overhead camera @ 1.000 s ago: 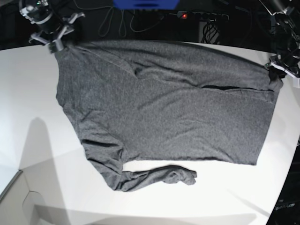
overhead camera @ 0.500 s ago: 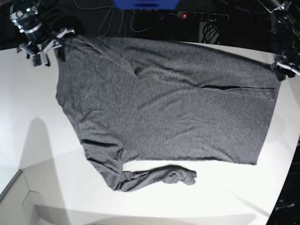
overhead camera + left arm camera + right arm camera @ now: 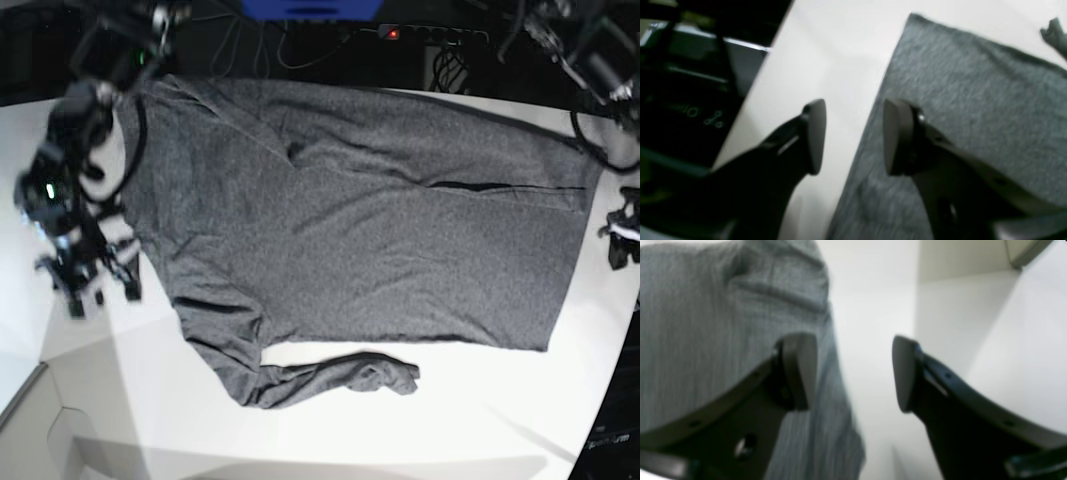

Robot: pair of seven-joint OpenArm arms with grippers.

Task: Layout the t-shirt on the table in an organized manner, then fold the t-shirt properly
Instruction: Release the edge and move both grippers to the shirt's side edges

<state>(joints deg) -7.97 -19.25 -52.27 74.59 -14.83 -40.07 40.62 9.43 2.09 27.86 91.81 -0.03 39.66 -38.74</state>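
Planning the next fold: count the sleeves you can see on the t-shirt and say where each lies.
1. One sleeve trails off the t-shirt along its near edge, bunched up on the table. A second sleeve may be folded under the body; it does not show.

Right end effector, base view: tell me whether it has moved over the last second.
Yes. The right end effector has left the t-shirt's far corner and come down along its edge toward the near side of the table, jaws open and empty.
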